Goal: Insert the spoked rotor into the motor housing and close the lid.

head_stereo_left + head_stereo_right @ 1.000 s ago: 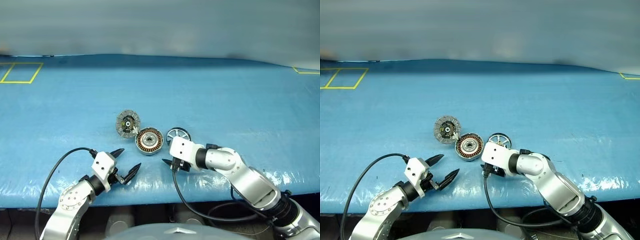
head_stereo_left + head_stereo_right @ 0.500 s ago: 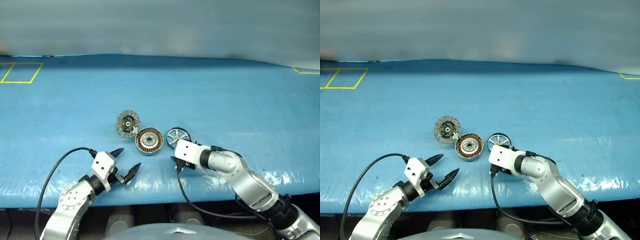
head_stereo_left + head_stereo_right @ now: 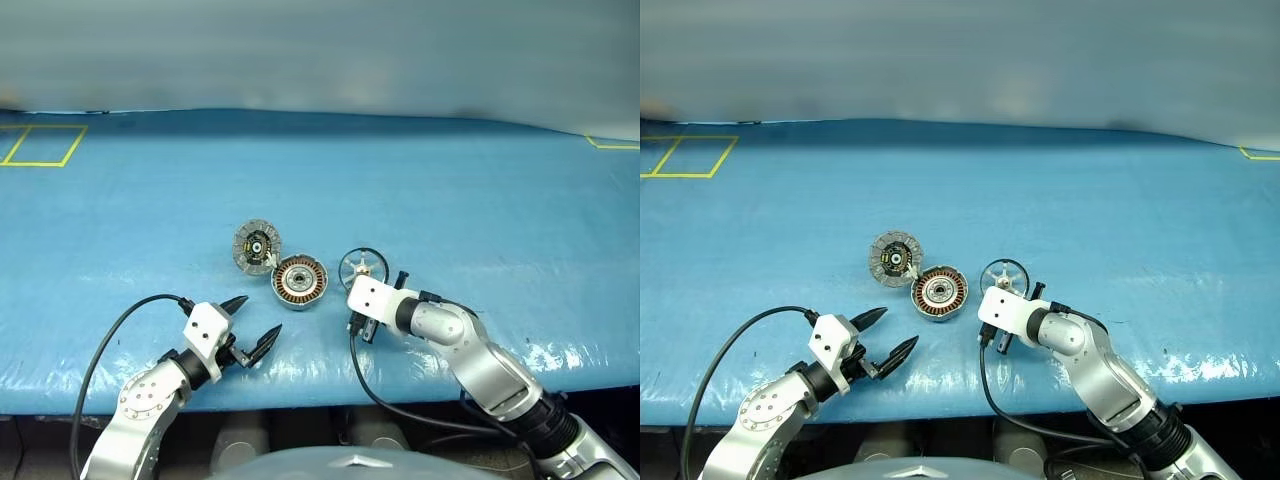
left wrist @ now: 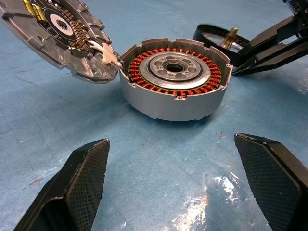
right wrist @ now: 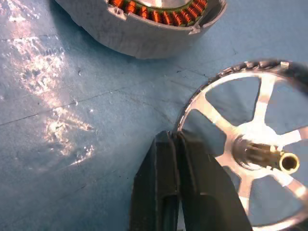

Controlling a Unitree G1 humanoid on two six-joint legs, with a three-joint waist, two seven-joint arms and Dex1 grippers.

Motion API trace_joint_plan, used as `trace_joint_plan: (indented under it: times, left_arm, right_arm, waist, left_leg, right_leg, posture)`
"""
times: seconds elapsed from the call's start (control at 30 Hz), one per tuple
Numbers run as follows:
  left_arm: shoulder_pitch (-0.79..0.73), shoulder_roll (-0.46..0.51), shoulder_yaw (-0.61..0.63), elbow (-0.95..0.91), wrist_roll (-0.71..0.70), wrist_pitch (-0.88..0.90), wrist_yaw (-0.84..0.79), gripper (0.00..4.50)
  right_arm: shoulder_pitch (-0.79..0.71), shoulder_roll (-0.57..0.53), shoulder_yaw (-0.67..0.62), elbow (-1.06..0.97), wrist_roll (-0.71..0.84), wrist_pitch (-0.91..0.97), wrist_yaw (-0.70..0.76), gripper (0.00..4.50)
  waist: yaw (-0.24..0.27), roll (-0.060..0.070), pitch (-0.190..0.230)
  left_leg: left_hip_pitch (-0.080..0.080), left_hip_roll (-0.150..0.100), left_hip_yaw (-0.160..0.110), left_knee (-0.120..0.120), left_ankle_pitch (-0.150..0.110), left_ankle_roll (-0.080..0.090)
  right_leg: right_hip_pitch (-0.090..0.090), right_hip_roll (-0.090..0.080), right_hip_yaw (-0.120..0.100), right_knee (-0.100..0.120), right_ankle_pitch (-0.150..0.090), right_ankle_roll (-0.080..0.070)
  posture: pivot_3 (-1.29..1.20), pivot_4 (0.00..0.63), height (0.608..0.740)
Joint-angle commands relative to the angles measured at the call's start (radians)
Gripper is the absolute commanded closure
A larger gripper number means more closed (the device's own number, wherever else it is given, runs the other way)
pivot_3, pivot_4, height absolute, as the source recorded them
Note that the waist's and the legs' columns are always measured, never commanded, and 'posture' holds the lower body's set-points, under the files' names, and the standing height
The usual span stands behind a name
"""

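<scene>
The spoked rotor [image 5: 250, 144] is tilting up on the blue table [image 3: 450, 190], just right of the motor housing [image 3: 299, 281], its rim pinched by the clenched right gripper [image 5: 179, 144]. It should be lifting gently, keeping level. One rotor, one housing, one lid [image 3: 256, 245]; left gripper [image 3: 252, 328] is idling released.

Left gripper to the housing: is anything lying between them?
No. In the left wrist view, bare blue table runs from the open left gripper to the housing. The lid and rotor sit beyond.
</scene>
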Motion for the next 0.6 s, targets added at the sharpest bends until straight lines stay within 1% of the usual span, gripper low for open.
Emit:
trace_joint_plan:
  times: [0.03, 0.17, 0.2, 0.33, 0.4, 0.5, 0.6]
  left_arm:
    - [0.0, -0.006, 0.009, -0.01, -0.005, -0.014, 0.003, 0.0]
    - [0.0, -0.007, 0.01, -0.009, -0.006, -0.014, 0.001, 0.0]
    - [0.0, -0.007, 0.01, -0.009, -0.007, -0.015, 0.0, 0.0]
    - [0.003, -0.01, 0.013, -0.012, -0.017, -0.024, -0.008, 0.0]
    - [0.008, -0.01, 0.015, -0.018, -0.022, -0.026, -0.01, 0.0]
    - [0.018, -0.007, 0.018, -0.034, -0.037, -0.028, -0.019, 0.0]
    - [0.026, -0.01, 0.019, -0.055, -0.067, -0.038, -0.034, 0.0]
  right_arm:
    - [-0.011, 0.013, -0.036, -0.03, -0.007, 0.008, 0.006, 4.46]
    - [-0.016, 0.045, -0.078, -0.052, 0.028, 0.047, 0.017, 4.46]
    - [-0.02, 0.069, -0.105, -0.065, 0.059, 0.072, 0.021, 4.46]
    - [-0.056, 0.178, -0.251, -0.116, 0.215, 0.173, 0.037, 4.46]
    - [-0.075, 0.233, -0.323, -0.141, 0.312, 0.23, 0.049, 4.46]
    - [-0.126, 0.344, -0.45, -0.17, 0.486, 0.346, 0.045, 4.46]
    - [-0.169, 0.435, -0.542, -0.176, 0.629, 0.444, 0.024, 4.46]
  waist:
    - [0.0, 0.0, 0.0]
    - [0.0, 0.0, 0.0]
    - [0.0, 0.0, 0.0]
    - [-0.002, 0.0, 0.0]
    - [-0.001, 0.0, 0.0]
    - [-0.001, 0.0, 0.0]
    - [-0.001, 0.001, 0.0]
  left_leg:
    - [0.0, 0.0, 0.0, 0.0, 0.0, 0.0]
    - [0.0, 0.0, 0.0, 0.0, 0.0, 0.0]
    - [0.0, 0.0, 0.0, 0.0, 0.0, 0.0]
    - [0.0, 0.0, 0.0, 0.0, 0.0, 0.0]
    - [0.0, 0.0, 0.0, 0.0, 0.0, 0.0]
    - [0.0, 0.0, -0.001, 0.0, 0.0, 0.0]
    - [-0.001, 0.001, -0.001, -0.001, 0.0, 0.0]
  right_leg:
    - [0.0, 0.0, 0.0, 0.0, 0.0, 0.0]
    - [0.0, 0.0, 0.0, 0.0, 0.0, 0.0]
    - [0.0, 0.0, 0.0, 0.0, 0.0, 0.0]
    - [0.0, 0.001, 0.0, 0.001, 0.001, 0.001]
    - [0.0, 0.0, 0.0, 0.001, 0.001, 0.001]
    - [0.0, 0.0, 0.0, 0.0, 0.003, 0.004]
    - [0.0, 0.0, 0.0, 0.001, 0.005, 0.001]
  posture:
    - [0.0, 0.15, 0.74]
    - [0.0, 0.15, 0.74]
    - [0.0, 0.15, 0.74]
    - [0.0, 0.15, 0.74]
    - [0.0, 0.15, 0.74]
    - [0.0, 0.15, 0.74]
    - [0.0, 0.15, 0.74]
